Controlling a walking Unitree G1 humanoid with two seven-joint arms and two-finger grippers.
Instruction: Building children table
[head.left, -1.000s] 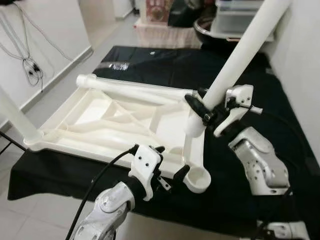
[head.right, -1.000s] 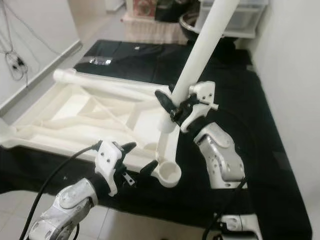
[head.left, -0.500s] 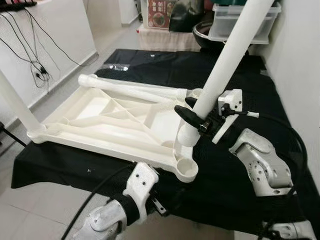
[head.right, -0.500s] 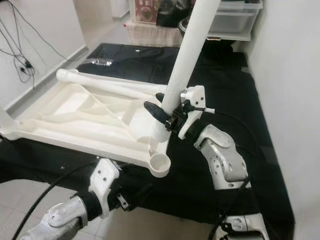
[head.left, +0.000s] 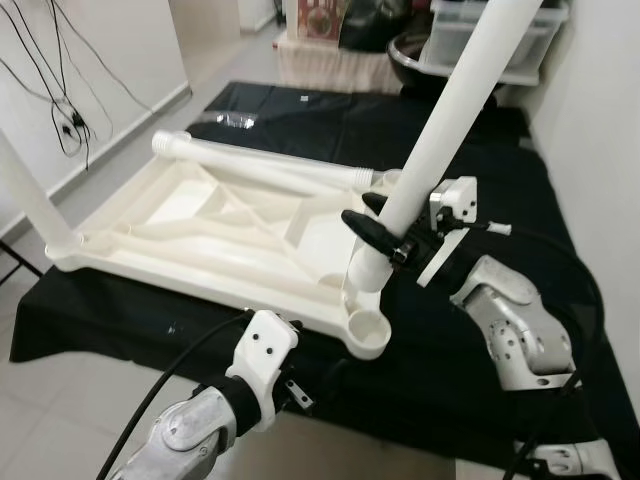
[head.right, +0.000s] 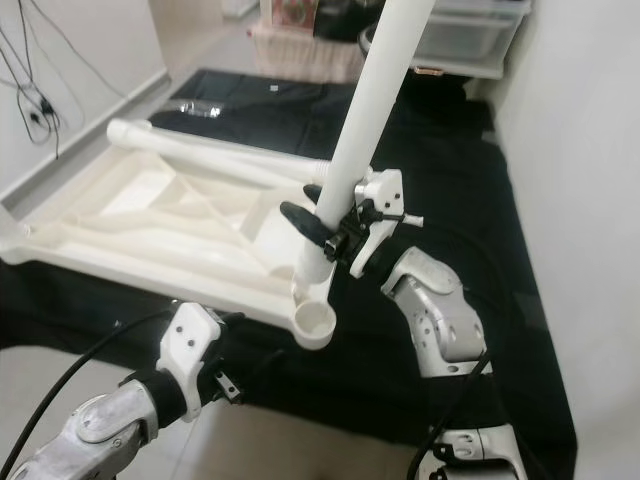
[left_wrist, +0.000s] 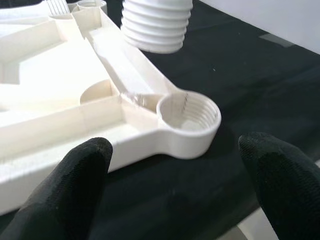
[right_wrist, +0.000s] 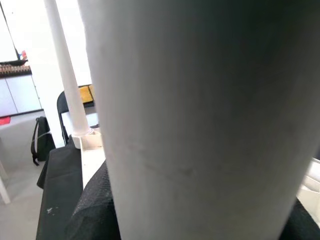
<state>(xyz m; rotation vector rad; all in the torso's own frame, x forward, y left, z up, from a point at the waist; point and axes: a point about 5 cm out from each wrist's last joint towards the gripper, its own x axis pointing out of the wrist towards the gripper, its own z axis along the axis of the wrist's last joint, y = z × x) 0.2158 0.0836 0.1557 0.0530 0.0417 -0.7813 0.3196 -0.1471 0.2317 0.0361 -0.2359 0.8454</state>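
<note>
A white plastic children's tabletop (head.left: 230, 225) lies upside down on a counter (head.left: 470, 330) draped in black cloth, its ribbed underside facing up. The landmark is the threaded corner socket (head.left: 368, 328) nearest the robot, at the tabletop's near right corner, close to the counter's front edge.

The right claw (head.left: 385, 238) is clamped on a long white table leg (head.left: 440, 140), gripping it near its lower, threaded end. The leg leans up and away from the robot, and its threaded end (left_wrist: 156, 22) hangs just above and slightly behind the corner socket, apart from it. From the right wrist view, the leg (right_wrist: 200, 115) stands close against the camera with black fingers (right_wrist: 95, 210) on either side of it.

The left claw (left_wrist: 175, 185) sits low in front of the socket, by the counter's front edge, its two black fingers (left_wrist: 65, 195) spread wide apart and holding nothing; whether they touch the cloth is hard to judge.

Another white leg (head.left: 35, 205) stands upright in the tabletop's corner well to the left of the socket, and one more leg (head.left: 260, 165) lies along the far edge. Storage bins (head.left: 480, 35) sit beyond the counter.
</note>
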